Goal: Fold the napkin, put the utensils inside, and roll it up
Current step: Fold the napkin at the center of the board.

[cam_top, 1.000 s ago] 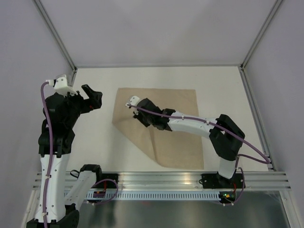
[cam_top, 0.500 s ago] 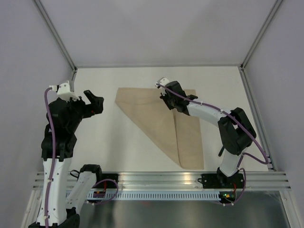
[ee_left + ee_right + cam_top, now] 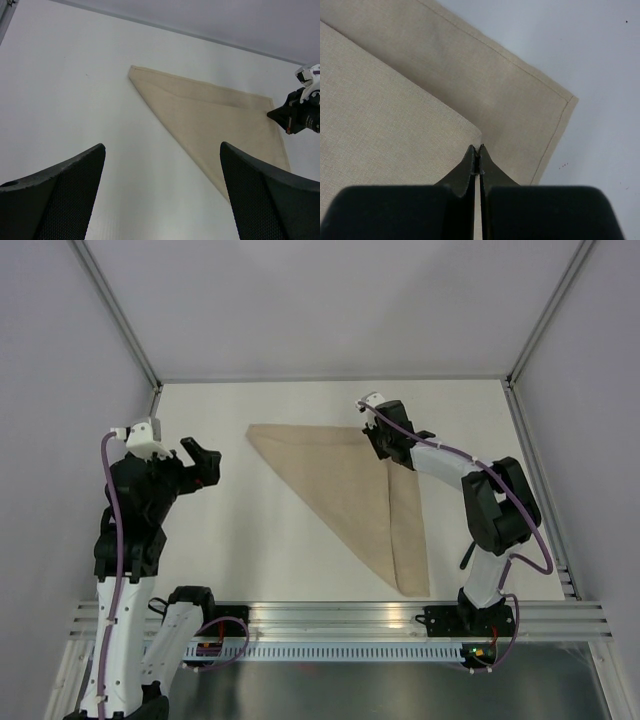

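Right claw (image 3: 478,152) clamped on napkin (image 3: 395,100) corner, arm outstretched; left claw (image 3: 162,146) wide apart, empty, raised.

Right gripper (image 3: 479,150): black fingers pressed together, pinching the upper layer's corner;
Plain beige woven cloth napkin (image 3: 395,100): two layers, lower hemmed corner showing beyond;
White table surface (image 3: 605,60): at right
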Controlling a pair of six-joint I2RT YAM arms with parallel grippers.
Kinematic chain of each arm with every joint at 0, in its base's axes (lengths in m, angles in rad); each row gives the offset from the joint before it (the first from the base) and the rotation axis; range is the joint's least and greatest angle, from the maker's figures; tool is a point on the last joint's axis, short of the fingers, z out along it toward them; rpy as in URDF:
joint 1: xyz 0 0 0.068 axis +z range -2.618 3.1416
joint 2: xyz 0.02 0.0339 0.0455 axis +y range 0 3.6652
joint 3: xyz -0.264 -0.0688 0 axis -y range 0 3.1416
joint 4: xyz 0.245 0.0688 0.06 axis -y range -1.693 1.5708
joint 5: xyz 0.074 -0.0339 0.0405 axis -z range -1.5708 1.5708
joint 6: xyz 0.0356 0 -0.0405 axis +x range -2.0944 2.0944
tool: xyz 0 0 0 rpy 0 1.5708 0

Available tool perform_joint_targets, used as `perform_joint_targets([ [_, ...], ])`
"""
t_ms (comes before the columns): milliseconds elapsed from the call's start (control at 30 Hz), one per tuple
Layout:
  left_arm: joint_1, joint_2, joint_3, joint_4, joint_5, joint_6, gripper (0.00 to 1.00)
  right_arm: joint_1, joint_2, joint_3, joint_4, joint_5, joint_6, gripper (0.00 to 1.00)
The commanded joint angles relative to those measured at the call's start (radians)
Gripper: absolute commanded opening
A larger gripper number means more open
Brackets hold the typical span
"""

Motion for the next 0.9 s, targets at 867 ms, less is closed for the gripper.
perform_joint_targets([
  [867, -0.002, -0.019, -0.082, 0.080, -0.005, 0.049, 0.99, -0.130, 0.104, 0.153, 0.026, 0.069, -0.036, 0.01],
])
